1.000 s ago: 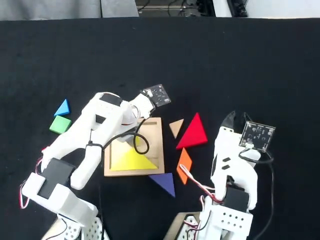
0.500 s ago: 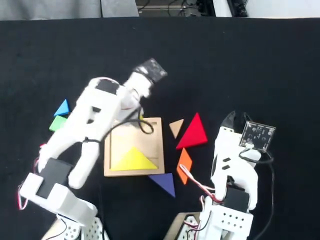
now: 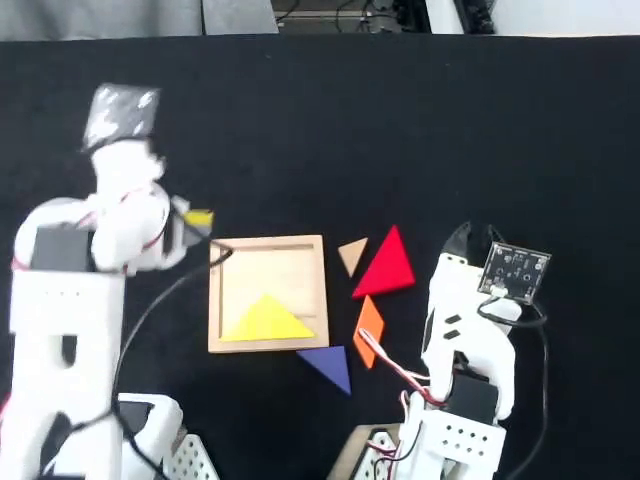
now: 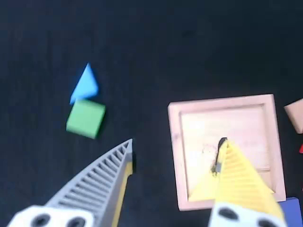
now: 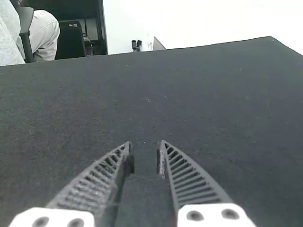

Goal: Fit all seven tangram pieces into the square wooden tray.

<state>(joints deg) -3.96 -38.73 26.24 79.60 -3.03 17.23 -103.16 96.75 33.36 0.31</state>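
The square wooden tray lies mid-table with a yellow triangle flat in its near part. My left gripper hangs open and empty above the tray's left edge. In the left wrist view a blue triangle and a green square lie together left of the tray. Right of the tray sit a tan triangle, a red triangle, an orange parallelogram and a purple triangle. My right gripper rests right of them, open by a narrow gap, holding nothing.
The black table stretches free behind the tray and pieces. The left arm's white body stands tall at the left and covers the table under it. The right arm's base sits at the front edge.
The left arm has lifted out of the tray and swung up and to the left. The yellow triangle stays in the tray. The right arm has not moved.
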